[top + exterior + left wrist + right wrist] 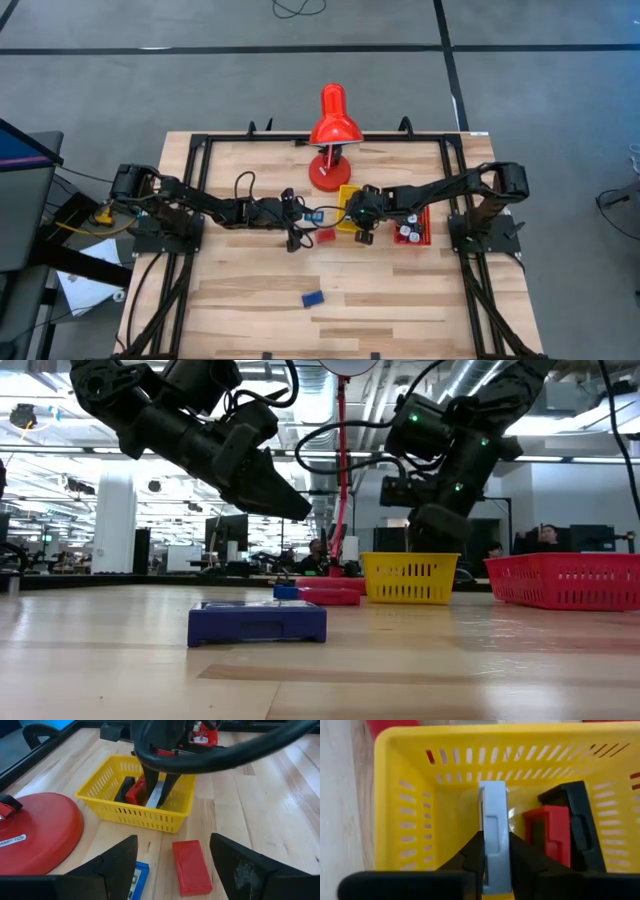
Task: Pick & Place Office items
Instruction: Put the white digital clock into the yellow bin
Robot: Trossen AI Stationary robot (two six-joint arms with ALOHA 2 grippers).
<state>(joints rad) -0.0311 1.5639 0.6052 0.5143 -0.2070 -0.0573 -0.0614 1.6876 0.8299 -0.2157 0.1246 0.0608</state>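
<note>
A yellow basket [347, 192] stands mid-table; a red block [547, 837] and a black block [575, 827] lie inside it. My right gripper [495, 845] reaches down into the basket, shut on a pale blue-grey flat block [494, 820]. My left gripper [173, 840] hovers open, left of the basket. Below its fingers a red flat block [191, 866] and a small blue piece [137, 877] lie flat on the wood. Another blue block [313, 298] lies flat nearer the table's front edge. My right gripper pinches the pale block's two broad faces [492, 847] between its two fingers. The fingers come steeply from above, slanting in from the table's right. The block stands on edge inside the basket, its far end [151, 801] beside the other blocks, with a gap between. Whether it touches the basket's floor I cannot tell.
A big red desk lamp [333, 140] stands just behind the basket, its round base [35, 832] close to my left gripper. A red tray [412, 228] with small black and silver bits sits right of the basket. Bare wood stretches toward the near edge.
</note>
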